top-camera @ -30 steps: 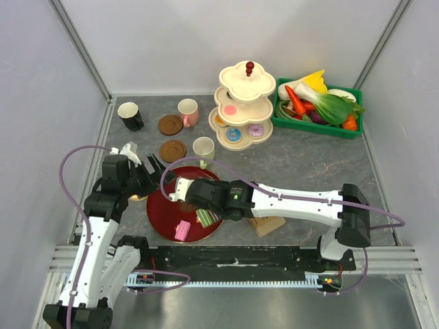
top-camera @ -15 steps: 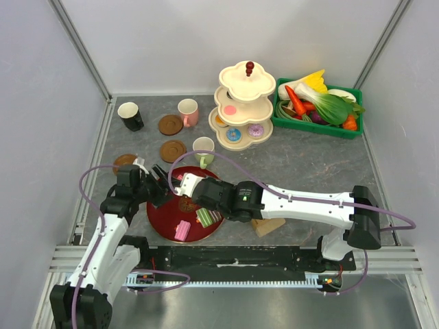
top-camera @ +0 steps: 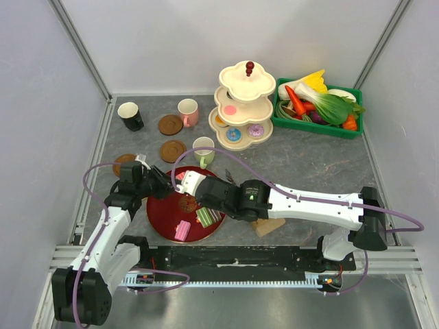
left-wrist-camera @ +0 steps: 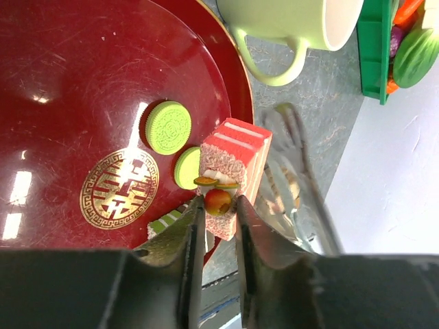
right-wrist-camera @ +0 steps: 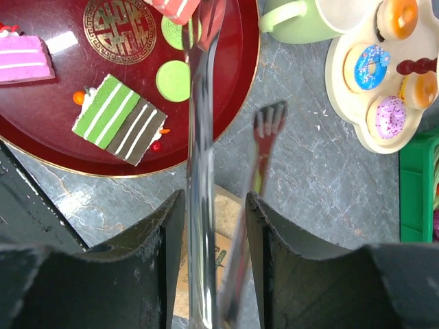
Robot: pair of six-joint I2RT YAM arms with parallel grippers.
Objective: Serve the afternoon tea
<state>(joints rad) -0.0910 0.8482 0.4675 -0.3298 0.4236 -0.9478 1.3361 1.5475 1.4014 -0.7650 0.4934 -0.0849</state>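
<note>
A red cake slice [left-wrist-camera: 233, 164] topped with fruit hangs over the rim of the dark red plate [top-camera: 161, 212], beside open metal tongs [right-wrist-camera: 200, 137]. My right gripper [right-wrist-camera: 214, 199] is part open around the tongs' two arms. My left gripper [left-wrist-camera: 219, 205] has closed its jaws on the near end of that slice, at the cherry. On the plate lie two green macarons [left-wrist-camera: 169, 127], a green-striped cake slice [right-wrist-camera: 120, 118] and a pink cake slice [right-wrist-camera: 24, 58]. The pale-green mug [top-camera: 204, 149] stands just beyond the plate.
A cream tiered stand [top-camera: 241, 106] with donuts [right-wrist-camera: 370, 62] stands at the back. Black mug [top-camera: 130, 115], pink mug [top-camera: 188, 111] and three brown coasters [top-camera: 172, 150] stand at the back left. A green crate [top-camera: 317, 104] of vegetables is at the back right. A tan block [top-camera: 266, 225] lies under the right arm.
My left gripper has moved right to the plate and closed from wide open onto the red cake slice. The right arm with the tongs has shifted slightly right.
</note>
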